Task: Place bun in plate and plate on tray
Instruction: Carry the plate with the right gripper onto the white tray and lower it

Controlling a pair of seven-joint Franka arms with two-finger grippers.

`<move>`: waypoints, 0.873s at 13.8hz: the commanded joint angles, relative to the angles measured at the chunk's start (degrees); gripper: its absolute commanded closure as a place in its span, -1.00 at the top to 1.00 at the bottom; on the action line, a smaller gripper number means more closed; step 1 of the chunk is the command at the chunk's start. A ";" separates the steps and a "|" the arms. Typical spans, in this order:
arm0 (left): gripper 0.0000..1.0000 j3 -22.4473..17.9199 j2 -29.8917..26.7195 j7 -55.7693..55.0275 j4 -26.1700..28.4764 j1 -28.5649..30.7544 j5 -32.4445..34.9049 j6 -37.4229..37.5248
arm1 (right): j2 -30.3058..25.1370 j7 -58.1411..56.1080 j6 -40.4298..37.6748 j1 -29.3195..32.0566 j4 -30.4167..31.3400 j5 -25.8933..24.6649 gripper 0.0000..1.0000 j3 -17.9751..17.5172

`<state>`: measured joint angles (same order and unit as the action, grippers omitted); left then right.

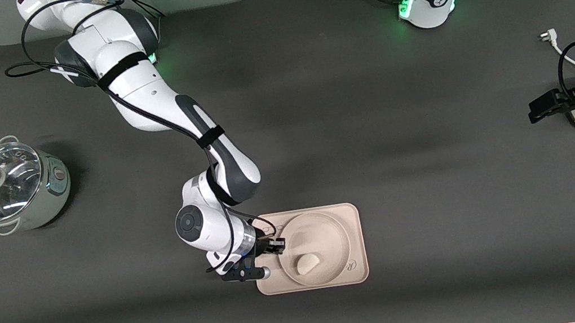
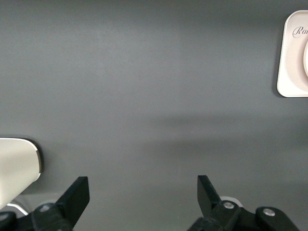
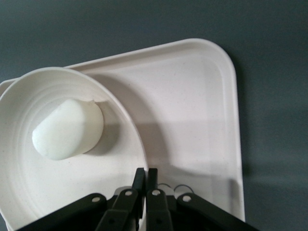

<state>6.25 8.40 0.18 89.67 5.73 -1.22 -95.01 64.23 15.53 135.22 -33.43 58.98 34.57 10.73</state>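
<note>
The white bun (image 1: 307, 263) lies in the round cream plate (image 1: 326, 230), and the plate is over the rectangular tray (image 1: 351, 214), covering most of it. My right gripper (image 1: 279, 244) is shut on the plate's rim at the side toward the right arm's end. In the right wrist view the fingers (image 3: 139, 177) pinch the rim of the plate (image 3: 72, 197), with the bun (image 3: 67, 129) in it and the tray (image 3: 197, 120) beneath. My left gripper (image 1: 536, 110) waits open and empty at the left arm's end of the table; the left wrist view shows it (image 2: 143, 190) over bare mat.
A pale cream pot with a glass lid (image 1: 12, 188) stands at the right arm's end. A white plug and cable (image 1: 548, 38) lie near the left arm. A pale object (image 2: 17, 168) sits by the left gripper. The tray's corner (image 2: 291, 62) shows in the left wrist view.
</note>
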 commanded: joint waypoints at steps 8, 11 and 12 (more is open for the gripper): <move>1.00 -0.27 -0.67 0.87 0.16 -0.54 -0.71 0.26 | -5.59 1.69 -12.68 3.20 -2.55 -3.10 1.00 1.82; 1.00 -0.36 -0.58 0.87 0.16 -0.45 -0.71 0.35 | -11.56 1.43 -18.13 3.29 -0.72 -7.48 1.00 2.98; 1.00 -0.36 -0.49 0.87 0.24 -0.28 -0.71 0.44 | -14.98 0.47 -20.15 3.11 2.08 -9.85 1.00 2.98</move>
<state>6.37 8.39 0.19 89.64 5.65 -1.31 -95.01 55.52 15.73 118.28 -29.78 55.69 29.09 13.86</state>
